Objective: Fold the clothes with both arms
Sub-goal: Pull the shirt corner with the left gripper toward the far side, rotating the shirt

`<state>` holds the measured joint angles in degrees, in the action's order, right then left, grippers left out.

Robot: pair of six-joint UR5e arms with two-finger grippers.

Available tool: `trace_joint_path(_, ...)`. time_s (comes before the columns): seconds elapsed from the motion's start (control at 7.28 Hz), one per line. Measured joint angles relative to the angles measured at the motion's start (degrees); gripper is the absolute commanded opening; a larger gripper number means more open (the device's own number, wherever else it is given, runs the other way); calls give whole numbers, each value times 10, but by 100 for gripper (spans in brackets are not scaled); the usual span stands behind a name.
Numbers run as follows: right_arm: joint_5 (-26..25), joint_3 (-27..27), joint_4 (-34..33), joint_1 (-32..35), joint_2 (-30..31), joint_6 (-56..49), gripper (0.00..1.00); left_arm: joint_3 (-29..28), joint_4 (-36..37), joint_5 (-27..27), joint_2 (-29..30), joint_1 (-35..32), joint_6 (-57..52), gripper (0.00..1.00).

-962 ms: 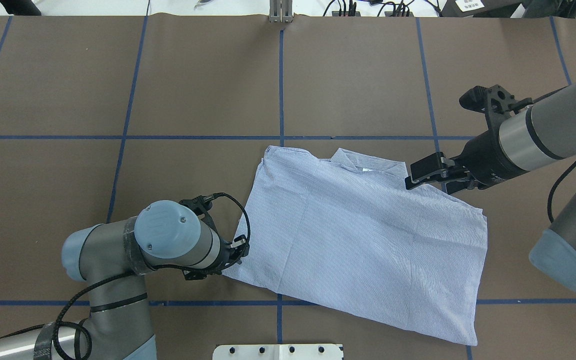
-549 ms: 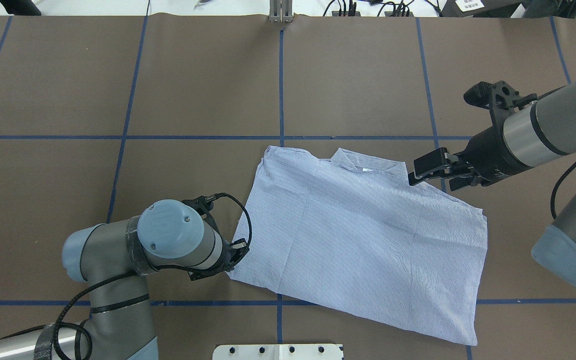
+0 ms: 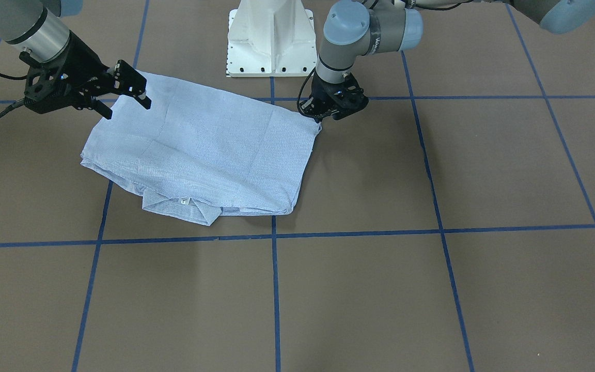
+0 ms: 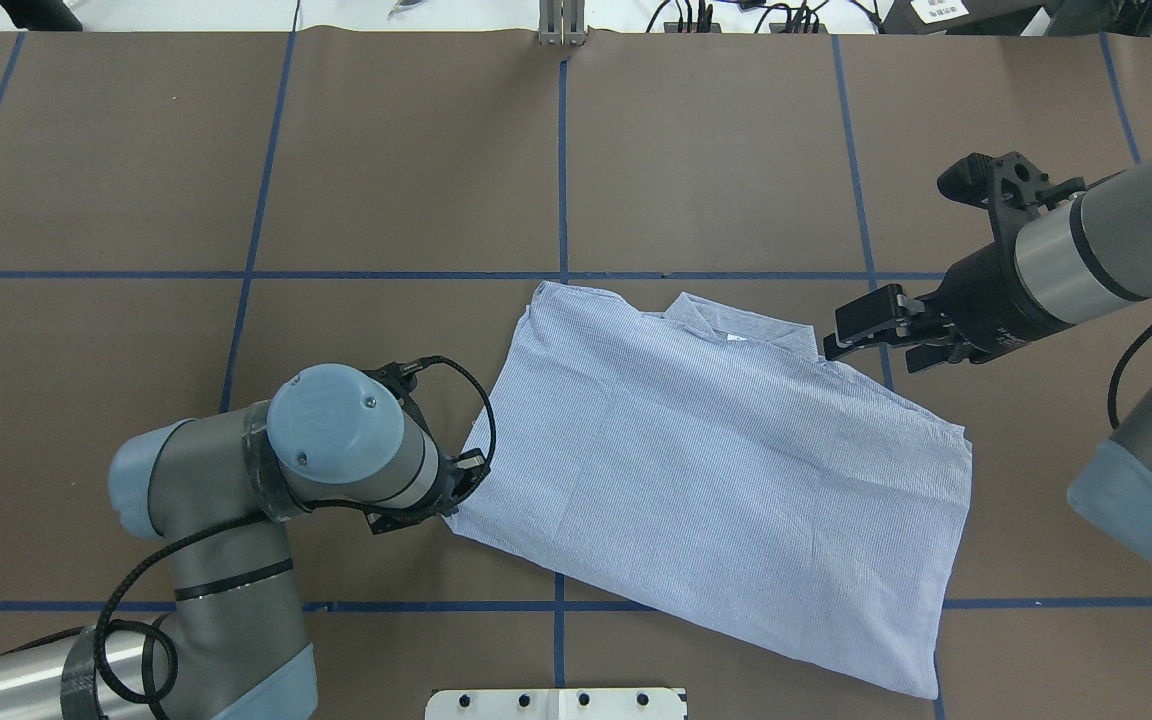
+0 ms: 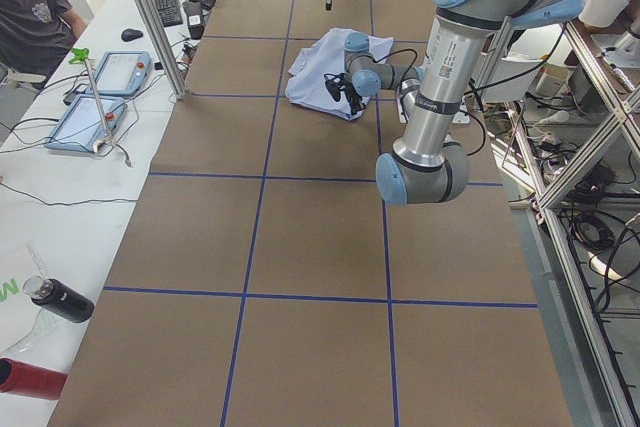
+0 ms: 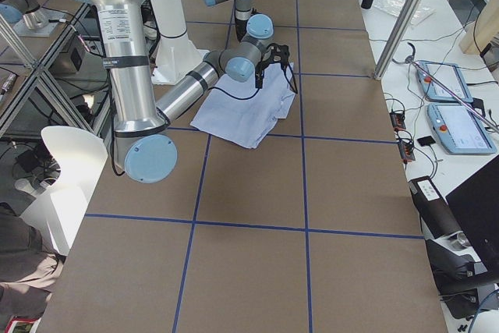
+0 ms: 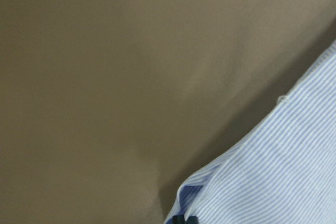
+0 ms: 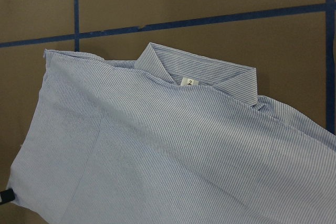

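Note:
The clothes are one light blue striped shirt point(image 4: 726, 480), lying folded and flat on the brown table. Its collar point(image 4: 726, 322) points away from the robot, and a white neck label point(image 8: 189, 82) shows. My left gripper point(image 4: 456, 503) is low at the shirt's near-left corner and shut on it. The left wrist view shows that corner point(image 7: 252, 182) at the black fingertips. My right gripper point(image 4: 866, 345) hovers open and empty just off the shirt's far-right shoulder, beside the collar. The front view shows the shirt point(image 3: 199, 150) between the left gripper point(image 3: 322, 114) and the right gripper point(image 3: 124, 98).
Blue tape lines point(image 4: 562, 180) grid the tabletop. The white pedestal base point(image 3: 271, 41) stands at the robot's side, close to the shirt's hem. A side table with tablets point(image 5: 100, 97), a bottle point(image 5: 60, 302) and a seated person point(image 5: 30, 17) lies beyond the far edge.
The left gripper drew the shirt's corner slightly away from the robot, shifting the near hem. The right gripper moved slightly to the right.

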<state>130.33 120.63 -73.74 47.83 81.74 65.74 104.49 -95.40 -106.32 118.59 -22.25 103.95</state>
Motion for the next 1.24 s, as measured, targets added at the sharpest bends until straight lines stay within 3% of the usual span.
trace_joint_path(0.27, 1, 1, 0, 9, 0, 0, 100, -18, 3, 3, 7, -63, -56, 0)
trace_joint_path(0.55, 2, 4, 0, 17, 0, 1, 100, -77, -3, 12, 47, -138, -133, 0)
trace_joint_path(1.24, -2, 5, 1, 31, -1, 1, 100, -348, -202, 73, 193, -219, -235, 0)
